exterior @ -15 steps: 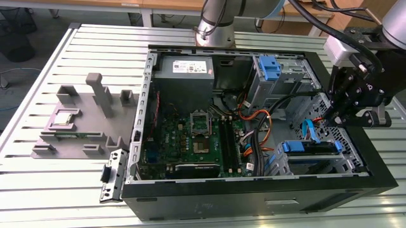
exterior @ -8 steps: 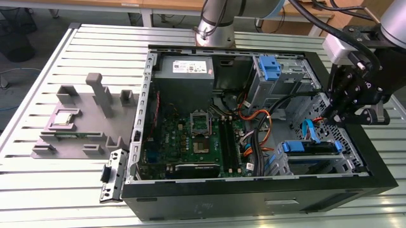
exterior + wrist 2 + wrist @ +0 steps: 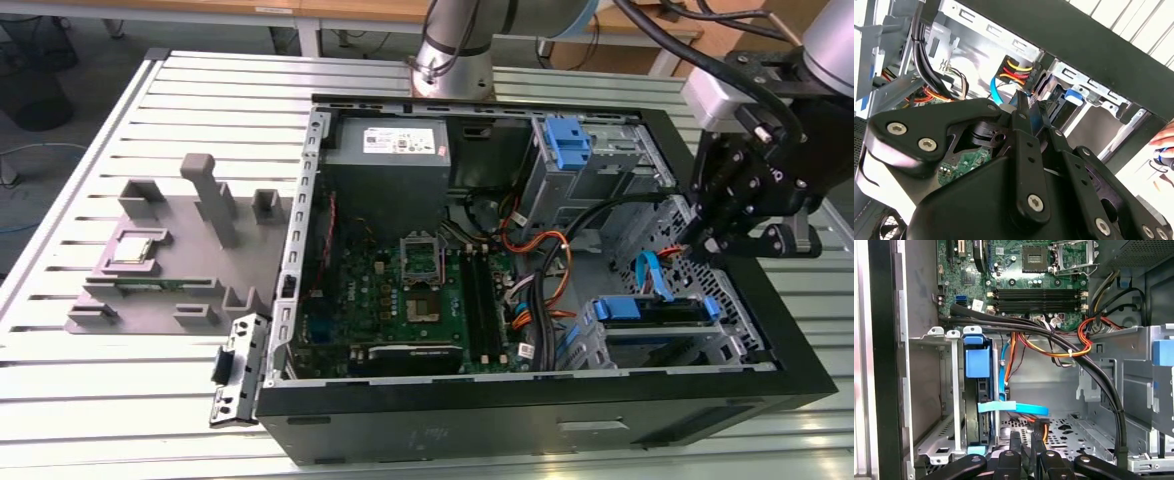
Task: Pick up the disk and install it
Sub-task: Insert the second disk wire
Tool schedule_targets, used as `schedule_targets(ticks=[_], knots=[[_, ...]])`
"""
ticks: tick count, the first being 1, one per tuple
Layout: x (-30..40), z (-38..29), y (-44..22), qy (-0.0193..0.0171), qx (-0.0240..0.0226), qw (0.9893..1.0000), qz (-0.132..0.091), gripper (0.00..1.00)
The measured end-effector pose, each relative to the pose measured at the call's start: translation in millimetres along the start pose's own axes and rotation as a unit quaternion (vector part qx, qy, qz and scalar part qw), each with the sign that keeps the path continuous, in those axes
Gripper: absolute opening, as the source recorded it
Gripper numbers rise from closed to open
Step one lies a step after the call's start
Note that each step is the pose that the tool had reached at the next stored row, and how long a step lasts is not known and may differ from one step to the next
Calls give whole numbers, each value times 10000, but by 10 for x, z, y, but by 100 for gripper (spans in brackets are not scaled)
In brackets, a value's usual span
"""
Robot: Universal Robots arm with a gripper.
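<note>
Tool (image 3: 1026, 442) beside disk (image 3: 976, 400) standing on edge.

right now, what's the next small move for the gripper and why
Probably a short, slow shift toward the disk. It stands in the cage bay in its blue carrier, while the gripper sits low beside it, close to the blue cable and orange wires, which could snag.

Robotics lab: opened computer case (image 3: 534, 420) on slatted metal workbench (image 3: 107, 400).
</note>
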State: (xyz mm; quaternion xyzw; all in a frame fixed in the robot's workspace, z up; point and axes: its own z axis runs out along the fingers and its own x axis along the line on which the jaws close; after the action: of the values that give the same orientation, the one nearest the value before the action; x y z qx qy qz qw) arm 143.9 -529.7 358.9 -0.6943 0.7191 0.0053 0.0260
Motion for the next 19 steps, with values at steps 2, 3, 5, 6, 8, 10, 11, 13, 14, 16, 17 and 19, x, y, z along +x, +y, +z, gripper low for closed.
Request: schedule_targets(ticks=[2, 3, 5, 6, 8, 10, 11, 13, 14, 16, 17, 19], knots=[[-2, 4, -21, -1, 0, 10000, 0, 23], [-2, 6, -33, -1, 0, 10000, 0, 23], [-3, 9, -59, 0, 0, 10000, 0, 23], [-3, 12, -73, -1, 0, 10000, 0, 23], [-4, 17, -103, -1, 0, 10000, 0, 23], [-5, 20, -129, -2, 0, 10000, 0, 23], [-6, 22, -138, -2, 0, 10000, 0, 23], [-6, 22, -141, -2, 0, 10000, 0, 23], [-6, 21, -141, -1, 0, 10000, 1, 23], [-6, 22, -142, -1, 0, 10000, 0, 23], [-7, 25, -142, 25, 1, 10000, -1, 23], [-9, 44, -151, 74, -5, 10000, -3, 23]])
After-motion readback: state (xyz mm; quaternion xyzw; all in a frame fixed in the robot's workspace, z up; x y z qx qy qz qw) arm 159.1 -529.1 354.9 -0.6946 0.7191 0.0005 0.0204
